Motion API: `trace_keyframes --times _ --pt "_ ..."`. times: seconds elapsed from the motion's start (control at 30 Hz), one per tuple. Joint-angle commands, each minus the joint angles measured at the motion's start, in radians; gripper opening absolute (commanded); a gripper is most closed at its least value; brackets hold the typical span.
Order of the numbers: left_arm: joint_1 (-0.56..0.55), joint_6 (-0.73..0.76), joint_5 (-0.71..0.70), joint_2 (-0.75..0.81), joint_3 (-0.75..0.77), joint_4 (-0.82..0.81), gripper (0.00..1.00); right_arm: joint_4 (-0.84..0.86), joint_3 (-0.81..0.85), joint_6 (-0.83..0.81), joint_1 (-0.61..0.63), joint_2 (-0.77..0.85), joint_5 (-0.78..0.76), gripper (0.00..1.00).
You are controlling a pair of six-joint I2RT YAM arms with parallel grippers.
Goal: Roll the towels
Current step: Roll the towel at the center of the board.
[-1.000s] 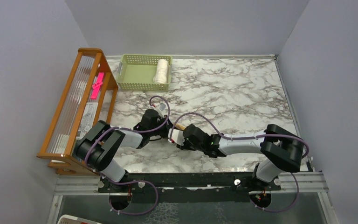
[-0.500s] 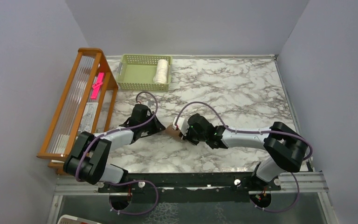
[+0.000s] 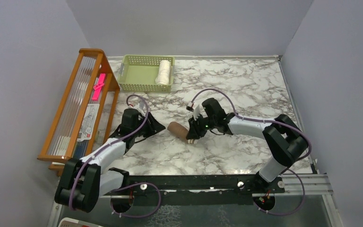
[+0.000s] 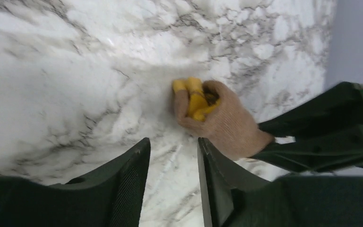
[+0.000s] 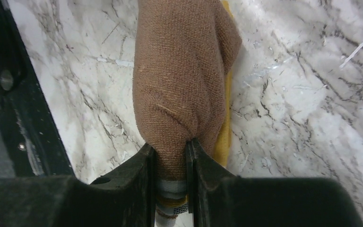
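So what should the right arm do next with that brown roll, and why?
Probably lift the brown roll toward the green basket: the right gripper pinches its end, the left gripper stands open and clear of it, and the cream roll already lies in there.

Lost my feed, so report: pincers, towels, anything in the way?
Left pincer open, empty. Right pincer shut on brown towel roll. Cream towel roll in basket. Nothing in the way.

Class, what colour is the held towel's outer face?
The towel is brown outside; right wrist view.
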State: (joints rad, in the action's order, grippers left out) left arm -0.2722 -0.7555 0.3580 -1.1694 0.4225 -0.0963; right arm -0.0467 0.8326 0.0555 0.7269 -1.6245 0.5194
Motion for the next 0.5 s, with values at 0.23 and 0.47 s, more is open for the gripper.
trace_keyframes --times 0.23,0.47 --pt "-0.116 -0.315 0.075 0.105 -0.214 -0.363 0.74 0.194 -0.004 0.286 -0.09 -0.165 0.26 0.18" --pt "-0.158 -0.359 0.022 -0.038 -0.221 -0.532 0.76 0.339 -0.025 0.427 -0.125 -0.218 0.385 0.15"
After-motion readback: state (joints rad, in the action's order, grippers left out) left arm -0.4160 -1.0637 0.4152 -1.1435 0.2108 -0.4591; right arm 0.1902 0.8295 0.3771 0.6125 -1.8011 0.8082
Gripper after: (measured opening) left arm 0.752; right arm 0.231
